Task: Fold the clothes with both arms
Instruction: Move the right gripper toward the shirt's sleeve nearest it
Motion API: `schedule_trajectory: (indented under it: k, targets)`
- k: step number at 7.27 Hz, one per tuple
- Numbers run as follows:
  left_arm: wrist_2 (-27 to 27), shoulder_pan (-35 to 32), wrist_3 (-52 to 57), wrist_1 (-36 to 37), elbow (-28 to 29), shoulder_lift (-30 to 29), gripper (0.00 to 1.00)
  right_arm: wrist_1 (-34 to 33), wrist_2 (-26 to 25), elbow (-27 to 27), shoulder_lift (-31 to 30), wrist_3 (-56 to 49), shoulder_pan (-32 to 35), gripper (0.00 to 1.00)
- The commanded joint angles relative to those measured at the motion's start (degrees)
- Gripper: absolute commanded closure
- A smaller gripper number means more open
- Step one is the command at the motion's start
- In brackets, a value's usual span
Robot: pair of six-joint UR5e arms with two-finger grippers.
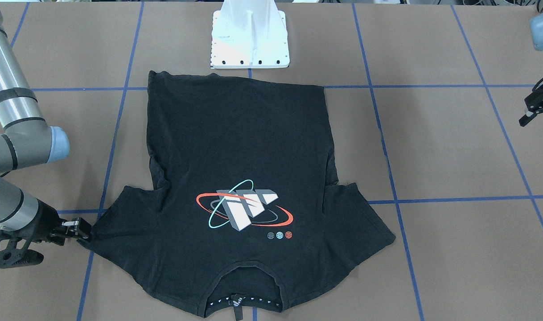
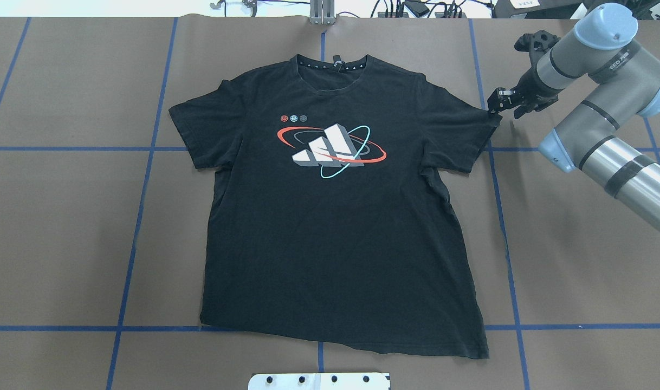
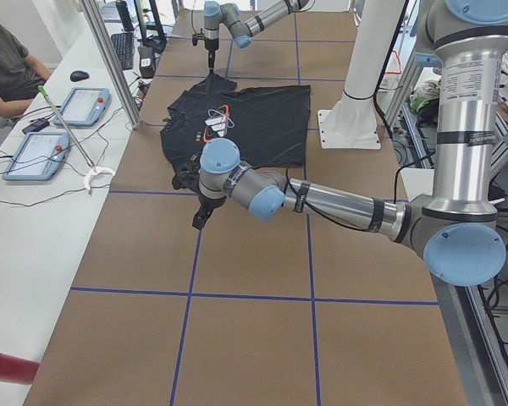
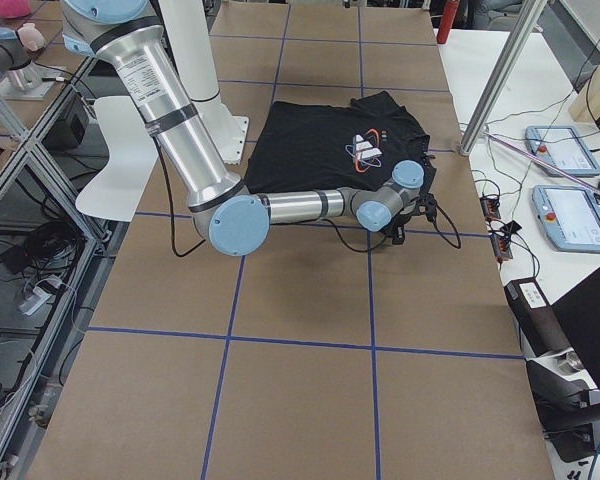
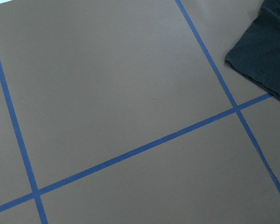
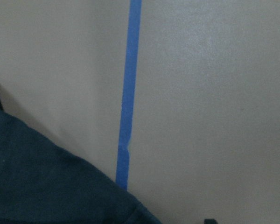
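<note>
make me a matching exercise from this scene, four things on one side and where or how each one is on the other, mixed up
Things:
1. T-shirt
2. right gripper
3. left gripper
4. base stand

Place or state:
a. at a sleeve tip
b. spread flat, logo print up
c. off to one side, apart from the shirt
d. white, just past the hem

Pairs: 1-b, 2-a, 3-c, 4-d
</note>
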Motion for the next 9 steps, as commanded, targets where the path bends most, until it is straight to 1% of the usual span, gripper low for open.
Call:
schedule_trajectory:
  k: [1,2,3,4,5,8,9]
  targets:
    - [0.0,0.0,-0.4,-0.3,0.0,0.0,0.01,0.0,-0.1,-0.1,-0.3,0.0,-0.8,0.34]
    - [0.0,0.0,-0.3,-0.3,0.0,0.1,0.01,0.0,-0.5,0.0,-0.4,0.0,-0.9,0.36]
    - [0.1,0.0,-0.3,-0.3,0.0,0.1,0.01,0.0,-0.5,0.0,-0.3,0.0,-0.9,0.55]
    - [0.1,0.0,-0.3,-0.3,-0.1,0.1,0.01,0.0,-0.5,0.0,-0.3,0.0,-0.9,0.81]
    - [0.1,0.0,-0.3,-0.2,-0.5,0.1,0.01,-0.1,-0.5,0.0,-0.2,0.0,-0.9,1.00]
    - [0.1,0.0,-0.4,-0.2,-0.5,0.2,0.01,-0.1,-0.2,0.6,0.2,0.0,-0.5,1.00]
    - [0.1,0.0,-0.3,-0.3,-0.5,0.2,0.01,-0.5,1.9,4.7,-0.6,0.2,0.6,1.00]
